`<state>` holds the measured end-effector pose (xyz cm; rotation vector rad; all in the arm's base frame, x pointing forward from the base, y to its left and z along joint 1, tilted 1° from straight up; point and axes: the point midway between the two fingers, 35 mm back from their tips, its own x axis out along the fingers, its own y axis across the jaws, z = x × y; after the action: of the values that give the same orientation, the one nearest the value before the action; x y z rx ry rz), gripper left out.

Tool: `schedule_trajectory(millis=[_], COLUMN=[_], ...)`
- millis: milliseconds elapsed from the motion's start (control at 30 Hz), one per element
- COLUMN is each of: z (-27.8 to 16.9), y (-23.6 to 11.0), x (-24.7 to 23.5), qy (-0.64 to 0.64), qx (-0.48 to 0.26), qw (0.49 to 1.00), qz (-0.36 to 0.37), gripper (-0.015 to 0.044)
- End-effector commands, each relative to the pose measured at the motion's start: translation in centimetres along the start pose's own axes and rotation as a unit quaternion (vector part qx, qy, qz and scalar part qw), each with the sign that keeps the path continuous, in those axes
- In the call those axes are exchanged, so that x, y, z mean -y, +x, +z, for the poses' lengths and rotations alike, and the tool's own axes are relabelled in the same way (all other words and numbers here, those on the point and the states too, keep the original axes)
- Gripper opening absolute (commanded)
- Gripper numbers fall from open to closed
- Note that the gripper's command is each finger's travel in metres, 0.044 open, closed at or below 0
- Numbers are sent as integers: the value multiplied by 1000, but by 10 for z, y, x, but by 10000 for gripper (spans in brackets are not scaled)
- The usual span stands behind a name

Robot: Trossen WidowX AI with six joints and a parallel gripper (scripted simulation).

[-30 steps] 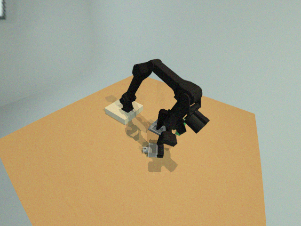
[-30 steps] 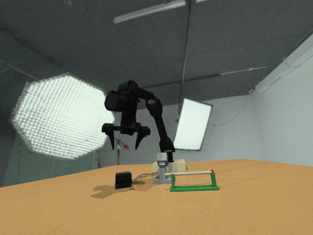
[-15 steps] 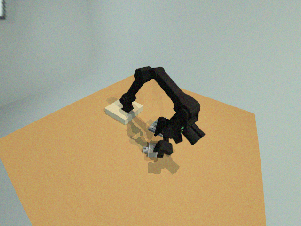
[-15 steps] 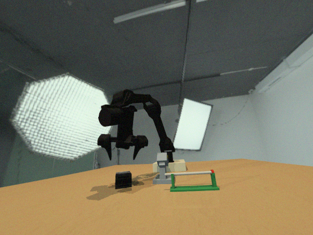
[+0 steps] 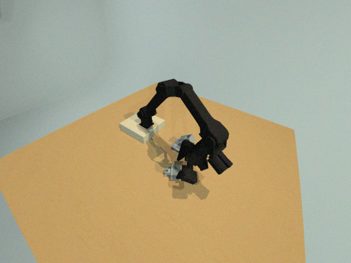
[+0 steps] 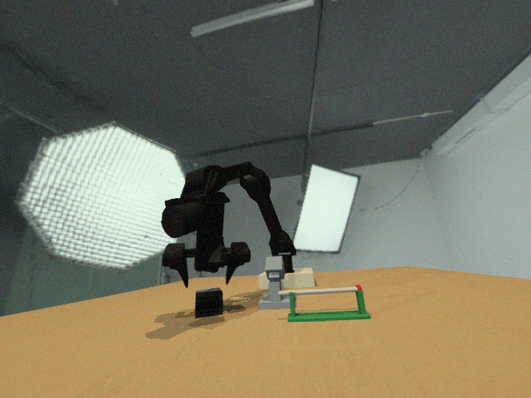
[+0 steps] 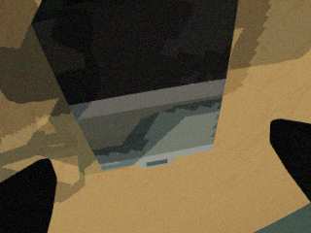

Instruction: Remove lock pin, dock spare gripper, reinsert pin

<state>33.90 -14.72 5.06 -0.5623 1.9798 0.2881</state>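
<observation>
Now the gripper hangs spread wide and empty just above the spare gripper lying on the table, while the pin rests on its green rack beside the mount.

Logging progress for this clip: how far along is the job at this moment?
Done: the pin is out of the socket and rests on the green stand. In hand: the open, empty gripper hangs just above the spare gripper, which lies on the table. Left: grasping and docking it, pushing the pin through, then backing away.
</observation>
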Motion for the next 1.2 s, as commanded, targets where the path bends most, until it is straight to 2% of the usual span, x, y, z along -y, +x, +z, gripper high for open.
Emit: schedule_trajectory(millis=[0, 967, 1167], z=[3, 21, 21], y=[9, 44, 44], x=[-2, -3, -3], qy=[-4, -4, -4], qx=[-5, -5, -5], qw=[1000, 1000, 1000], qz=[4, 4, 4], gripper=[440, 440, 282])
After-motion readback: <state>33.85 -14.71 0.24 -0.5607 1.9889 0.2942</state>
